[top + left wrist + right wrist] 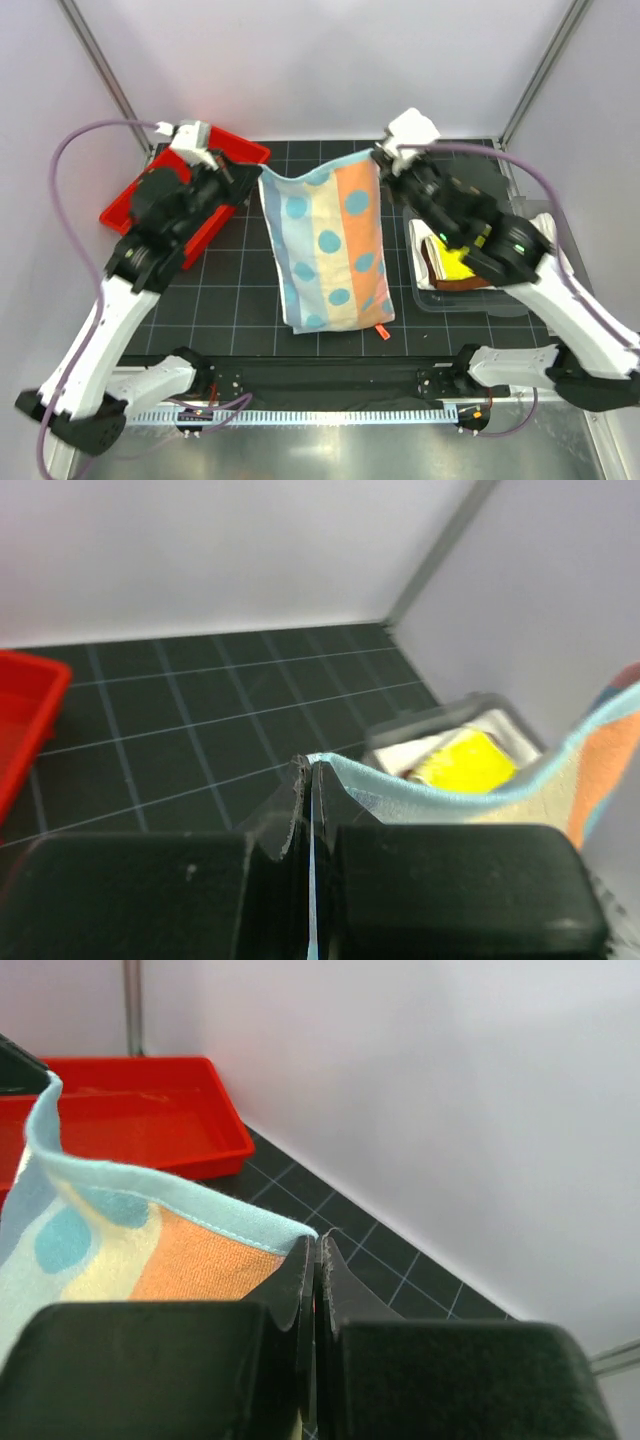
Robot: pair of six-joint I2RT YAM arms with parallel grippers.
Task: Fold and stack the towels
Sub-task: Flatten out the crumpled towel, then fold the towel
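Aloft, the left jaws and right jaws are each pinched shut on a top corner of the light-blue multicoloured towel (330, 240), which hangs between them, lower end on the desk (230, 300)

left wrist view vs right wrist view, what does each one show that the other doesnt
Only the left wrist view: the clear bin with a yellow towel in it.
Only the right wrist view: blue dots on the striped towel, and most of the red tray, of which the left wrist view catches just a corner.
Both: the striped towel's edge pinched in that arm's own shut gripper, left gripper and right gripper, above the black gridded mat.
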